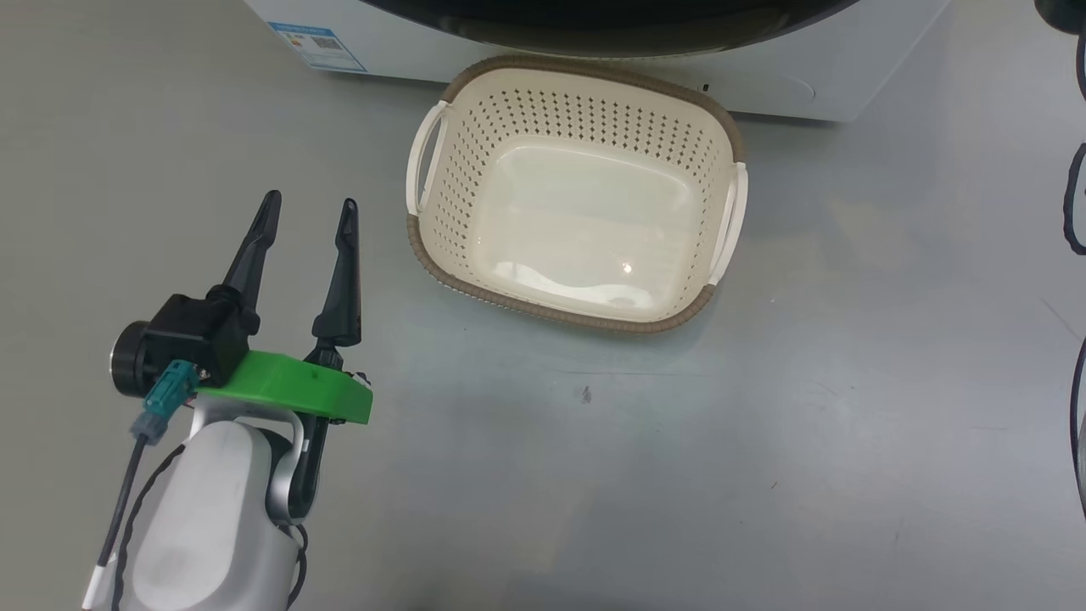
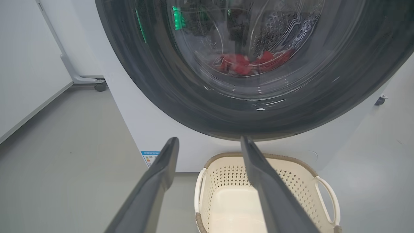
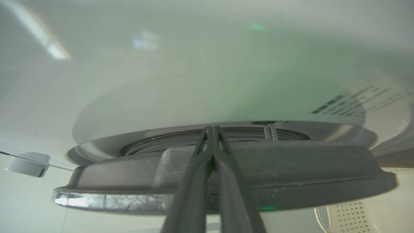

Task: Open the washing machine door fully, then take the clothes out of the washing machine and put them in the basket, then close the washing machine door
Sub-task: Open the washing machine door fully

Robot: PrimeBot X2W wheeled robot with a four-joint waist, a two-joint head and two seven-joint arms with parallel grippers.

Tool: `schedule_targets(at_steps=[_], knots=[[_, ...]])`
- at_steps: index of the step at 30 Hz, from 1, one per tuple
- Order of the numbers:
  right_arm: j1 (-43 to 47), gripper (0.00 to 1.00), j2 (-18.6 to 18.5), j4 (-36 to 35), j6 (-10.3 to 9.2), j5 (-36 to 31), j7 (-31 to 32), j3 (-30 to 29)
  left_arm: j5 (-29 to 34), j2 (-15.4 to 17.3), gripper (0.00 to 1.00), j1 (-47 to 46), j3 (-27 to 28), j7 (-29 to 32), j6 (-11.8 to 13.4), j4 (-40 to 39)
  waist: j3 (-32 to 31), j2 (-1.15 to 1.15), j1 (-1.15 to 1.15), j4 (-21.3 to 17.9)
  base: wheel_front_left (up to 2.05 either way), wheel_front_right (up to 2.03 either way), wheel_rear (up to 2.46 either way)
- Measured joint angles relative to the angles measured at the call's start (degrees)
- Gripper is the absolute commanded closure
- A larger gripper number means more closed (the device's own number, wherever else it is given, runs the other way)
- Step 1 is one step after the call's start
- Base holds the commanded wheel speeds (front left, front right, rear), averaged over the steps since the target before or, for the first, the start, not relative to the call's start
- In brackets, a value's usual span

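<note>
The washing machine (image 2: pixel 145 123) is a white box with its black-rimmed door (image 2: pixel 181 97) facing me. Red clothes (image 2: pixel 249 63) lie in the drum behind the door's glass. The cream basket (image 1: pixel 585 72) stands on the floor right below the door, with nothing in it. My left gripper (image 1: pixel 310 205) hovers open to the basket's left, holding nothing. In the left wrist view the left gripper (image 2: pixel 209 140) points at the door's lower rim. My right gripper (image 3: pixel 212 129) is shut, its tips at the narrow gap between the door (image 3: pixel 291 168), seen edge-on, and the machine's front (image 3: pixel 194 64).
Grey floor stretches around the basket (image 2: pixel 268 181). A blue label (image 1: pixel 318 47) marks the machine's lower left corner. A wheeled stand (image 2: pixel 97 84) sits by the wall left of the machine. Dark cables (image 1: pixel 1076 195) hang at the head view's right edge.
</note>
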Motion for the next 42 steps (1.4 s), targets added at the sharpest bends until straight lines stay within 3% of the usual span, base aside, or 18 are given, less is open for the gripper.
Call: schedule_targets(at_steps=[24,42], knots=[[-2.6,1.0,-1.1,5.2,-0.19,-0.4,3.5,0.9,-1.6,-0.2,0.0,-0.2,0.3,0.0,0.3,0.7,0.4,0.0,0.0,1.0,0.0,0.0,0.0],[0.0,1.0,-0.7,7.9,3.12,0.7,6.3,1.7,-1.6,-0.2,0.0,-0.1,0.8,0.0,1.1,1.7,-2.1,0.0,0.0,-0.4,0.0,0.0,0.0]])
